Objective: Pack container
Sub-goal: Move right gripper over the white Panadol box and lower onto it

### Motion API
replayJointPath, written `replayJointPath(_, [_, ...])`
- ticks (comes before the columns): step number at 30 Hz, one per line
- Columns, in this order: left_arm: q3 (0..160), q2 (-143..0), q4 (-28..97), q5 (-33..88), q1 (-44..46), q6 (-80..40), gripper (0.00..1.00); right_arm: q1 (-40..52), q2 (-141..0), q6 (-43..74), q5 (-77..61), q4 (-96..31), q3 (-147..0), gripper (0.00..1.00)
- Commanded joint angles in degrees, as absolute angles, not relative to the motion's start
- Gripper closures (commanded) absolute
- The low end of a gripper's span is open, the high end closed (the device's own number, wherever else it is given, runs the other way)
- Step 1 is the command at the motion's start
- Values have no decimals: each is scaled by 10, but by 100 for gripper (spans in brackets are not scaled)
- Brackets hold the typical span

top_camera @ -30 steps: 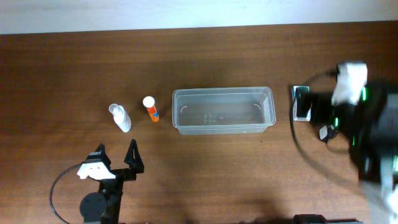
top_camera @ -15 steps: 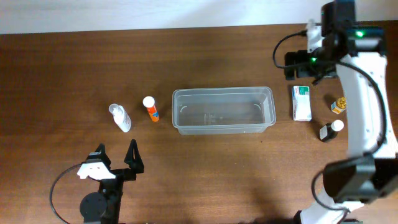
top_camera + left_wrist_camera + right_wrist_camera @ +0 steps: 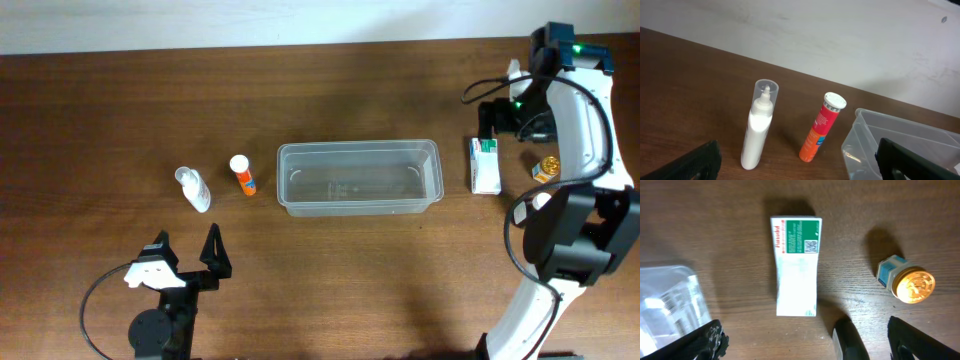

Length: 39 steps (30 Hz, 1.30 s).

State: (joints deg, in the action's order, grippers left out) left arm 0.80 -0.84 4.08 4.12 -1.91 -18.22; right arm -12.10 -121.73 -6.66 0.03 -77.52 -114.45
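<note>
We see the container [image 3: 360, 147], a clear plastic rectangular tub with rounded corners and a raised rim, standing upright and open-topped near the middle of the wooden table [image 3: 120, 100]. Its long side runs left to right, and the wood shows through its floor.

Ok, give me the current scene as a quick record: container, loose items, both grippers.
container: clear tub, mid-table, empty
left of it: orange tube, white spray bottle
right of it: white-and-green box lying flat, gold-lidded jar further right
left gripper: open, empty, touching nothing
right gripper: open, empty, over the box
packed: nothing
</note>
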Motion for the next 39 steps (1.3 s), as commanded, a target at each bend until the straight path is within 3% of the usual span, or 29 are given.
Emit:
replayJointPath(1, [5,-3,41,47,-22,-188,1,-121,-1244,-82,2,-777,-1155,5])
replayJointPath(12, [5,-3,41,47,-22,-188,1,-113,-1293,-85,3,-769,-1146,5])
replayJointPath(26, [5,-3,41,47,-22,-188,1,-112,-1335,-65,0,-763,-1141,15])
replayJointPath(39, [5,-3,41,47,-22,-188,1,-112,-1370,-40,-8,-745,-1137,15])
